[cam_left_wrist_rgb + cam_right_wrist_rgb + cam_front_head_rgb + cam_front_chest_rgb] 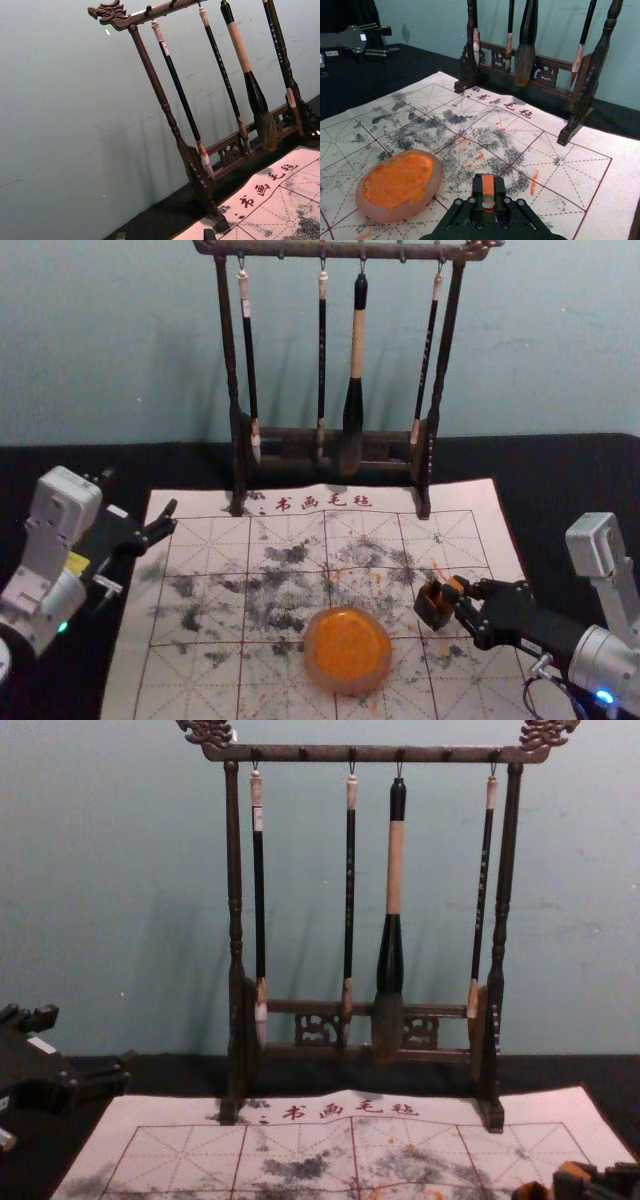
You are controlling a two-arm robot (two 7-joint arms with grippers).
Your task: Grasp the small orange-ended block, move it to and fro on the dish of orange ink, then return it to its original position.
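Nearest you is the round, translucent dish of bright orange ink [348, 648], lying on the mat. Just beyond it and over to your right, well off the dish's rim, your right gripper [455, 594] reaches in from the right with its fingers clamped on the small dark block with an orange end [488, 186]. You can't tell from here whether the block touches the mat.

Under all this you have a white calligraphy mat [205, 680] with a dark red grid, smudged black and orange, on a black tablecloth [560, 470]. Farther off, your left gripper [172, 518] is parked by the mat's far left corner, its fingers apart and holding nothing.

Beyond, at the mat's far edge, you see the carved dark wooden rack [236, 940]. Four brushes hang from it: three slender with black shafts, and one thick brush with a pale wooden band [395, 870]. Behind it is the pale blue-green wall [110, 860].
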